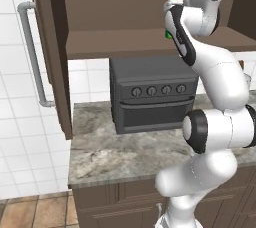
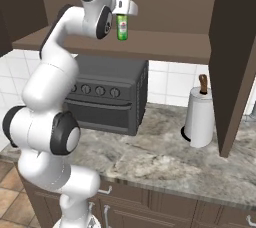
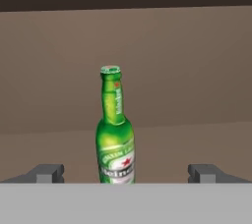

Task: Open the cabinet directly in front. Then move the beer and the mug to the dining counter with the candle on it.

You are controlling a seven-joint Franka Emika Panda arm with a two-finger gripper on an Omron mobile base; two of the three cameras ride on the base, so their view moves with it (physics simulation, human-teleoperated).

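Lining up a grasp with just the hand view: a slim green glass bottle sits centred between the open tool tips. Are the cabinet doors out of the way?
Observer: Yes. The dark brown wooden cabinet is open; its left door and right door stand swung wide.
Operator: What sits below that shelf?
Observer: A dark toaster oven on the marbled stone counter, under the shelf holding the green bottle.
Operator: Anything else there?
Observer: A white paper towel roll, right of the oven.
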